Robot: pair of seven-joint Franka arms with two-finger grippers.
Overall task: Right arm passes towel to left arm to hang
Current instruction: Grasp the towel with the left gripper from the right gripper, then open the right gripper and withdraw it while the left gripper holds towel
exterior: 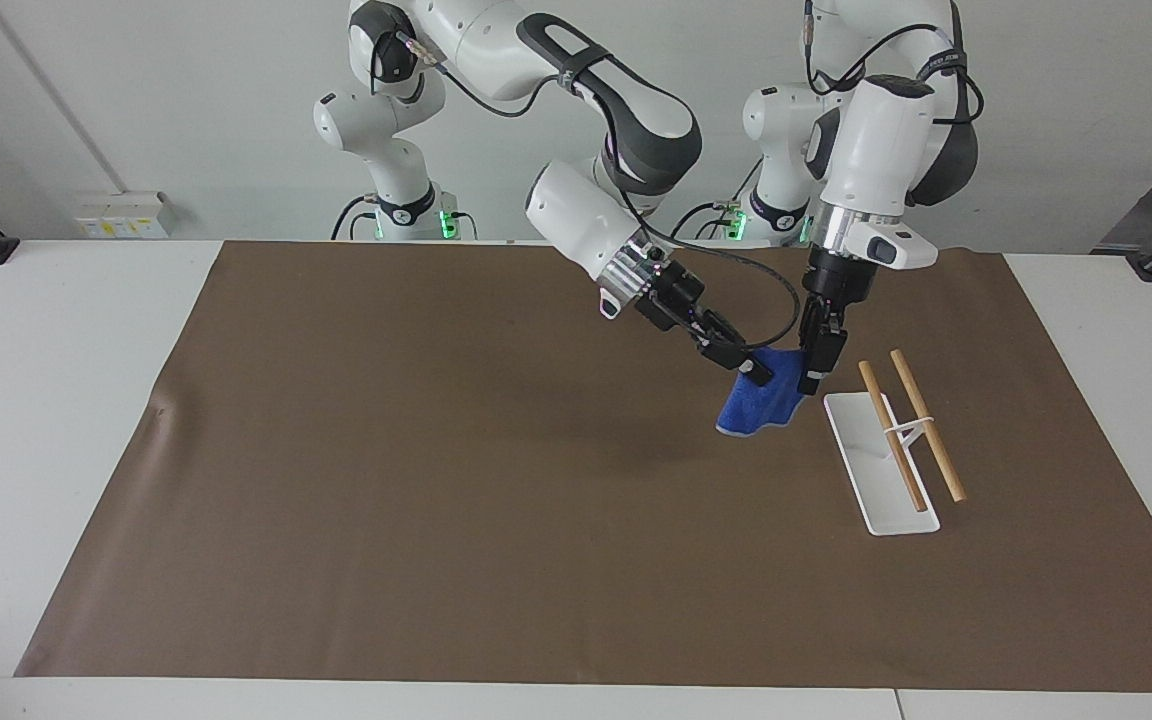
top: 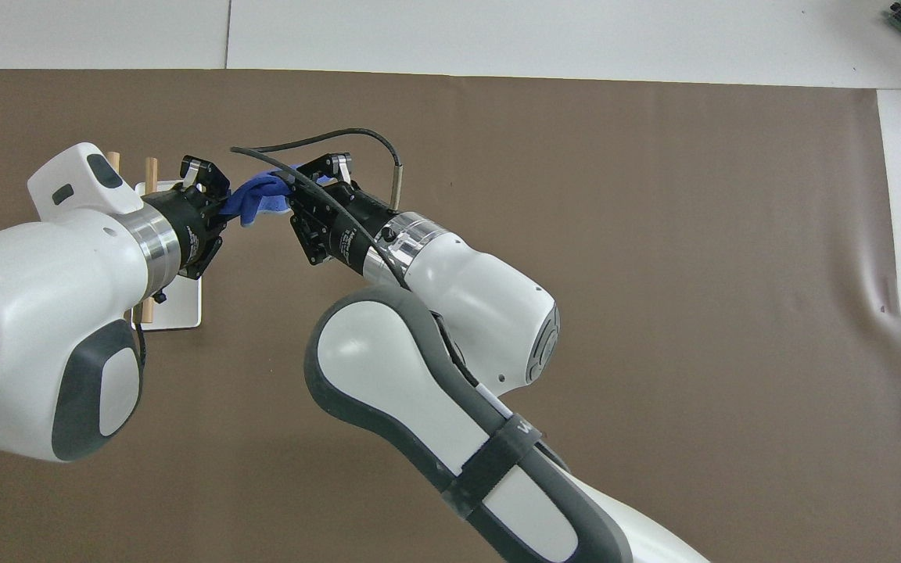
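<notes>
My right arm [exterior: 576, 120] comes from its base, arches high and bends down at the elbow, its white forearm slanting toward the left arm's end of the table. Its silver wrist ring leads to the right pincer [exterior: 756, 376], pointed down at a slant with its fingertips closed. A loose black cable loops from the wrist. My left arm [exterior: 886, 120] stands almost straight down from its raised elbow, wrist vertical, and the left pincer [exterior: 812, 381] points downward just beside the right one, fingertips drawn close together. In the overhead view the left pincer [top: 212, 205] and right pincer [top: 294, 191] face each other.
</notes>
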